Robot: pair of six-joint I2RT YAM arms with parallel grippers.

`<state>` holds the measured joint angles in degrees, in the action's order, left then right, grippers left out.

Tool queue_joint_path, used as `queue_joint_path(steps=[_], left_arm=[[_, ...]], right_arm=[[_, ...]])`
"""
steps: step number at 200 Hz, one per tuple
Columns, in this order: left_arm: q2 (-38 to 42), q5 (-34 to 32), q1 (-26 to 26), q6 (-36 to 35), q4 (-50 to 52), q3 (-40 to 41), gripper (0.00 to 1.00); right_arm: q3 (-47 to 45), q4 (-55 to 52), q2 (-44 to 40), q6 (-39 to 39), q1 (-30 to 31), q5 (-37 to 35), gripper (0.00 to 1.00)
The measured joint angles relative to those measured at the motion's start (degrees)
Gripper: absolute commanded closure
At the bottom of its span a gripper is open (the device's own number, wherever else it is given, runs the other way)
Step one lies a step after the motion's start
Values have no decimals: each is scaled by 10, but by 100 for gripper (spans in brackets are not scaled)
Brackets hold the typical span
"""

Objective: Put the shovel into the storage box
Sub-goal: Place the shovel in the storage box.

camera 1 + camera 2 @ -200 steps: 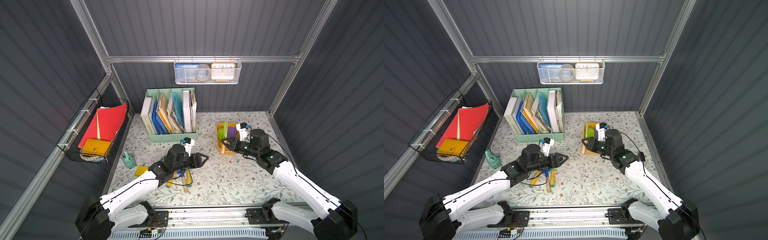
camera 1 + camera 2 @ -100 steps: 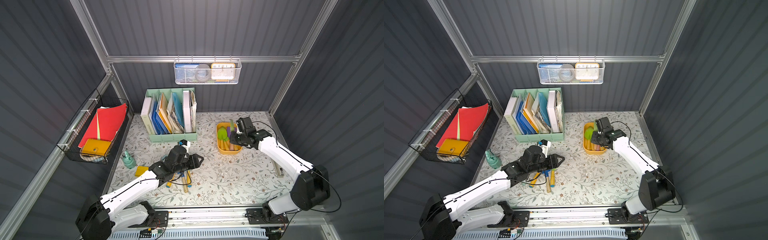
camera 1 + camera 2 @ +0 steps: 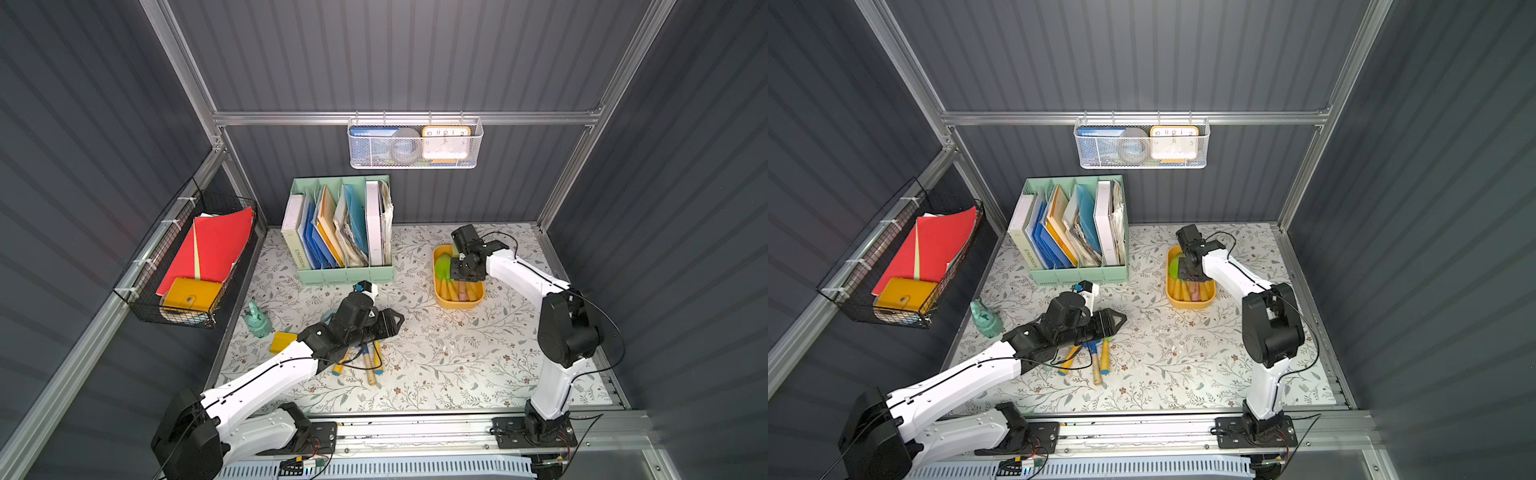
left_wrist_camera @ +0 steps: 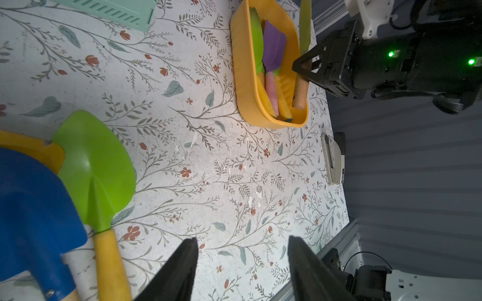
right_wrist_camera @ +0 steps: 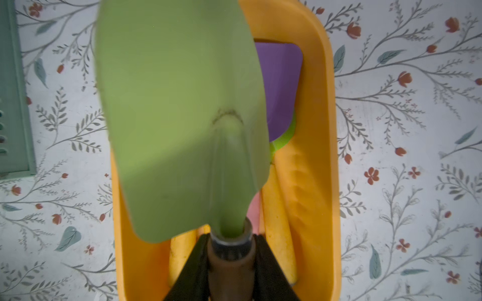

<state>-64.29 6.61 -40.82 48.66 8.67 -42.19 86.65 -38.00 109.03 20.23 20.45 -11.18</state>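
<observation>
At the right gripper (image 5: 230,256): clamped tight on the brown handle of the shovel (image 5: 180,117), just behind the collar, jaws pressed to both sides of the wood. Carries the olive blade lengthwise above the storage box (image 5: 323,130), in line with its long walls. Overhangs one long rim of the box with a blade edge; leaves the opposite long rim bare. In the left wrist view, dips the handle end inside the box close to one short end wall and lifts the blade tip past the other short rim; cannot tell whether the handle end touches anything. Under the blade, inside the box: a purple blade (image 5: 283,86), a sliver of bright green, yellow handles and one pink handle, leaving little free floor.

Around the box: bare flowered mat (image 4: 208,161) on every side. Near one long wall, apart from it: the mint file holder (image 3: 345,272). Off a corner of the box, by the mat's edge: a grey stapler (image 4: 333,159). Well apart from the box, across a wide open stretch of mat: the left gripper (image 4: 242,260), jaws about half spread, nothing between them. Farther from the box still: a loose green shovel (image 4: 96,169) and a blue shovel (image 4: 34,208), lying flat.
</observation>
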Motion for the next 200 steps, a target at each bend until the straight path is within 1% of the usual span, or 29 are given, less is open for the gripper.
queue_joint_path(steps=[48, 100, 118, 135, 151, 163, 200], left_arm=[[0, -5, 3, 5, 2, 3, 39], [-4, -7, 3, 9, 2, 9, 40], [-4, -7, 3, 9, 2, 12, 40], [-4, -7, 3, 11, 1, 15, 40], [-4, -7, 3, 11, 1, 17, 40], [-4, -7, 3, 12, 1, 18, 40], [-4, -12, 4, 16, 2, 19, 40]], right_arm=[[12, -13, 47, -2, 1, -1, 81], [15, -24, 71, -4, 9, -9, 78], [19, -28, 78, -4, 12, -11, 74], [23, -30, 82, -1, 14, -13, 63], [27, -31, 83, -1, 15, -14, 56], [31, -35, 83, 2, 17, -15, 54], [40, -39, 81, 3, 21, -16, 54]])
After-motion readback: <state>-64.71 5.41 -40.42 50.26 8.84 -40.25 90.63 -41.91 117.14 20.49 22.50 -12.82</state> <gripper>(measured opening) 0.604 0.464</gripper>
